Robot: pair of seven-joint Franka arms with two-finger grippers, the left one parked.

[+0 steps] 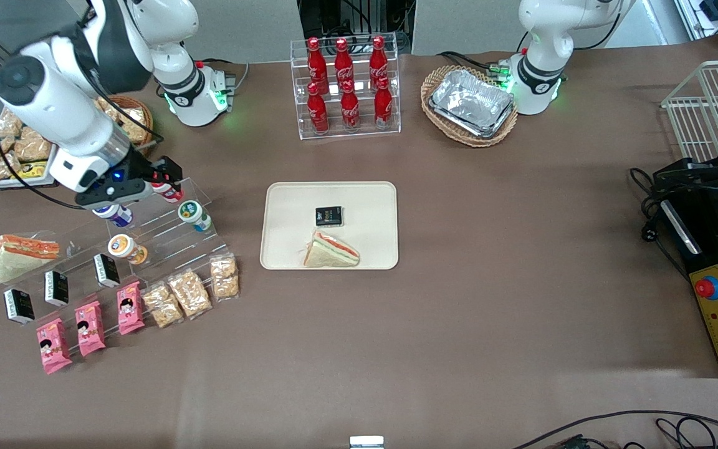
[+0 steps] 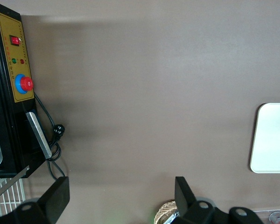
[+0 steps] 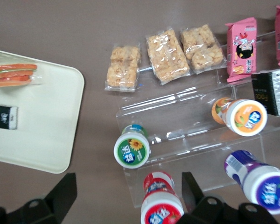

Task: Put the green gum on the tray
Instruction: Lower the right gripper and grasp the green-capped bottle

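Observation:
The green gum [image 1: 194, 215] [image 3: 131, 148], a small white bottle with a green label and green-rimmed lid, rests on a step of a clear acrylic stand [image 1: 166, 240] at the working arm's end of the table. My gripper [image 1: 163, 179] [image 3: 128, 183] hovers open above the stand. It is a little farther from the front camera than the green gum and holds nothing. A red-labelled bottle [image 3: 161, 205] lies well below the fingers. The cream tray [image 1: 290, 212] [image 3: 42, 121] [image 2: 270, 140] sits mid-table beside the stand, holding a sandwich [image 1: 331, 251] and a black packet [image 1: 328, 216].
The stand also carries a blue-labelled bottle [image 3: 259, 179], an orange-labelled bottle [image 3: 240, 116], black packets [image 1: 57, 287] and pink packs [image 1: 90, 327]. Clear snack bags [image 1: 187, 293] lie before it. A cola rack [image 1: 346, 84] and a basket of foil trays [image 1: 471, 103] stand farther back.

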